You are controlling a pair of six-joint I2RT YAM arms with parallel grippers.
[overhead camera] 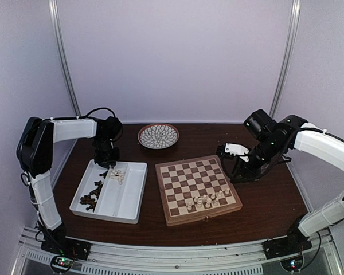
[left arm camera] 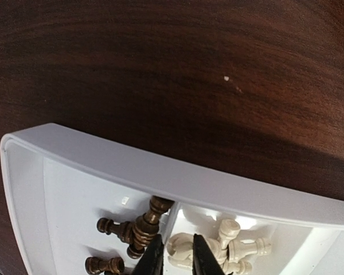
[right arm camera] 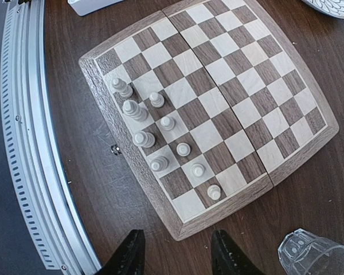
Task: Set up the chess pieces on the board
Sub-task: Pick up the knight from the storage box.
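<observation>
The left gripper (left arm camera: 178, 260) is lowered into the white tray (left arm camera: 160, 172). Its fingers (left arm camera: 153, 259) are drawn nearly together around a cream piece (left arm camera: 180, 245) heaped by the divider; whether it is pinched cannot be told. Dark pieces (left arm camera: 135, 229) are seen in the neighbouring compartment. The right gripper (right arm camera: 175, 258) is held spread and empty beside the chessboard (right arm camera: 241, 74), where nine cream pieces (right arm camera: 168, 122) are stood in two rows along one edge.
</observation>
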